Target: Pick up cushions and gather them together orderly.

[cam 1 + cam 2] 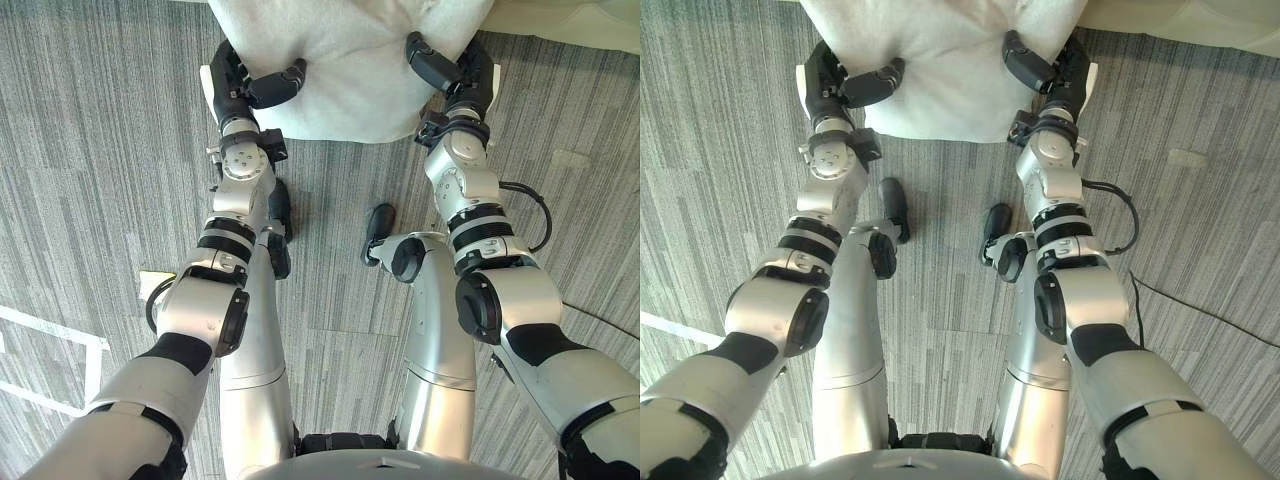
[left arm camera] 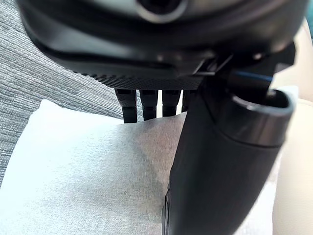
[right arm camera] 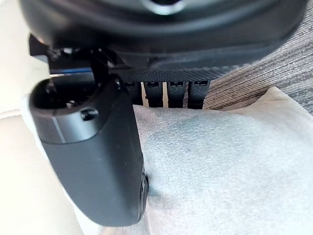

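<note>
- Both arms were stretched out forward and low, side by side, elbows a little bent, wrists turned in towards each other.
- The left hand (image 1: 238, 88) sat on the cushion's (image 1: 350, 60) left edge, thumb (image 2: 220, 161) laid flat across the top of the fabric and pointing inward.
- Its fingers (image 2: 146, 100) ran in a tight row down under the cushion's rim, tips hidden beneath, so the edge was pinched between thumb above and fingers below.
- The right hand (image 1: 458, 68) mirrored it on the right edge: thumb (image 3: 93, 161) pressed onto the top, fingers (image 3: 176, 93) side by side and tucked under the fabric, clamping that edge the same way.
- There was the cushion, held between the two hands out in front of the robot, over the grey striped carpet (image 1: 100, 150).
- It looked pale, off-white, soft and plump, with a fine woven texture; the cloth dimpled where each thumb bore down, and its near edge was rounded.
- Just beyond it, on the robot's right, lay a cream upholstered surface (image 1: 590, 25).
</note>
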Tool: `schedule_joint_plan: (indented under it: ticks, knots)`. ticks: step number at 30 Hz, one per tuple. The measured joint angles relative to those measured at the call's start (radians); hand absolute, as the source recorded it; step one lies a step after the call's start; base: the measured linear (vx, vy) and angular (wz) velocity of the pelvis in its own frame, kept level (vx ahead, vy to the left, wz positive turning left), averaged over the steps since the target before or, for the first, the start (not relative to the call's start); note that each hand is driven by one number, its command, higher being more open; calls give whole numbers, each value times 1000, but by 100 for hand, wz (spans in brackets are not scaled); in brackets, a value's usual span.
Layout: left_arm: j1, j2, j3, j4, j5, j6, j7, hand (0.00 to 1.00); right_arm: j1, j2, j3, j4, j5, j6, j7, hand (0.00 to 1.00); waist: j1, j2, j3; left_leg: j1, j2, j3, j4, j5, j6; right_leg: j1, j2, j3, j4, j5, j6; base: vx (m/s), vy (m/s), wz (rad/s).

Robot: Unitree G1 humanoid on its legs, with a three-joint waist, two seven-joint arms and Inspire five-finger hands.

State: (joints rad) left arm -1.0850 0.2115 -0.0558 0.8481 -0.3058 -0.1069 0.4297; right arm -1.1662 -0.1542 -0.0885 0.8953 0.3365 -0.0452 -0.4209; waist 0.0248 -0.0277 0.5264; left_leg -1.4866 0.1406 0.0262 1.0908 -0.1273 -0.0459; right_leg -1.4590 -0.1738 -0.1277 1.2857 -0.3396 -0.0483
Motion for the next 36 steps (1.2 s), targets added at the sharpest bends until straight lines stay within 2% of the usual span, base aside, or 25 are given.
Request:
schedule_joint_plan:
  ticks: [4,8,13,19,21,22,24,25,30,34,36]
  knots:
    - [1,-1,-5,-30,-4,3,6,0,6,8,2,-10,30,-2,-19,0,-1,0,0,0,1,5,9,0,0,-4,1,6,9,0,0,48,49,-2]
    - [19,0,-5,-159,-15,2,8,0,29,10,5,-107,61,-8,-37,0,-3,0,0,10,3,9,14,-1,-1,0,3,13,17,0,0,22,58,-3]
    - [150,-25,-10,-300,-17,2,42,0,163,19,78,-261,61,-12,-77,0,-7,-2,-1,105,11,11,-20,0,-3,90,15,10,-17,3,0,5,38,-6]
    - [372,-95,-16,-558,-12,-4,84,0,417,40,137,-593,-39,-44,-117,0,-9,-3,-6,340,13,16,-174,24,-24,318,35,-10,-162,20,-6,28,-16,-4]
    - [489,-155,-28,-686,4,-9,97,0,562,56,154,-762,-113,-51,-132,0,-7,-3,-11,487,11,17,-256,28,-31,466,41,-28,-248,28,-10,97,-14,-3]
    - [520,-166,-44,-713,5,-15,102,0,602,63,155,-802,-131,-55,-134,0,-6,-4,-20,518,10,18,-276,28,-31,498,42,-31,-268,28,-10,162,-19,1]
    - [636,-187,-98,-823,35,-31,107,0,755,84,158,-958,-208,-66,-136,0,-2,-10,-38,648,7,25,-352,28,-33,630,48,-36,-347,30,-4,180,-15,0]
    - [644,-188,-101,-830,35,-32,107,0,765,85,158,-967,-212,-67,-135,0,-2,-11,-39,658,6,26,-356,28,-33,640,48,-36,-351,30,-4,112,1,-2]
    - [854,-208,-164,-939,63,-59,106,0,1023,91,219,-1135,-356,-89,-135,0,4,-27,-88,894,-1,59,-481,23,-38,865,55,-29,-476,30,17,123,27,-9]
    - [1034,-208,-178,-954,63,-62,83,0,1204,87,284,-1158,-416,-90,-126,0,24,-27,-169,1021,12,79,-505,-18,-52,992,71,-15,-522,-5,32,147,7,-14]
    - [1103,-207,-189,-953,62,-63,76,0,1273,76,305,-1159,-425,-89,-118,0,33,-25,-176,1054,16,64,-436,-27,-70,1062,75,-14,-528,-40,14,106,-15,-5]
